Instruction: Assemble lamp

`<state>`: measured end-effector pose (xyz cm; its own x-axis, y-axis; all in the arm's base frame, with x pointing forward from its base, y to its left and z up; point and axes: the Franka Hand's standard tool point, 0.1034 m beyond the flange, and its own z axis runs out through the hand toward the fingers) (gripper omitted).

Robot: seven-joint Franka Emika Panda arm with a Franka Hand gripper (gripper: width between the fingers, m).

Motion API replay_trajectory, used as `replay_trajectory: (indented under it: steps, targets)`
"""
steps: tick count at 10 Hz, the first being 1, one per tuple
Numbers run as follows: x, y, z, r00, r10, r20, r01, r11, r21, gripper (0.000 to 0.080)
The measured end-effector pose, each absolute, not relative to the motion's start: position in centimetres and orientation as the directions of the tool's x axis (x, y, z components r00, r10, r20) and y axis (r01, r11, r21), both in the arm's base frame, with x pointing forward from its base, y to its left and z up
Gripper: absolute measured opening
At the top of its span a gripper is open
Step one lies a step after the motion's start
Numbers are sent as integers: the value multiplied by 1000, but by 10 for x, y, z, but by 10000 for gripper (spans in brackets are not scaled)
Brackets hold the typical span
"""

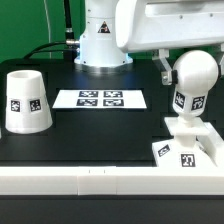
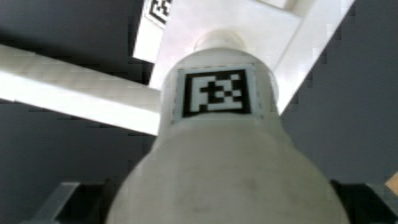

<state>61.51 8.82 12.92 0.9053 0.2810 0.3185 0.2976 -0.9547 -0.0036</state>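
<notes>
The white bulb [image 1: 192, 80] stands upright on the square stepped base [image 1: 186, 150] at the exterior view's right, a tag on its stem. My gripper [image 1: 190, 66] is closed on it, one dark finger [image 1: 163, 66] showing beside the round head. In the wrist view the bulb [image 2: 217, 150] fills the picture, and my gripper [image 2: 222, 208] straddles its head with a dark finger on each side. The base [image 2: 267, 25] shows beyond it. The conical shade [image 1: 27, 101] stands alone at the exterior view's left, narrow end up.
The marker board [image 1: 100, 98] lies flat on the black table between the shade and the base. The arm's white pedestal [image 1: 103, 45] stands behind it. A white rail [image 1: 90, 182] runs along the table's near edge.
</notes>
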Motion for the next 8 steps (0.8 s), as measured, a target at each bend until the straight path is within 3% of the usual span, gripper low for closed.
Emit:
replay_trajectory:
  steps: [8]
  targets:
    - [613, 90, 119, 867, 274, 415, 288, -957, 29, 577]
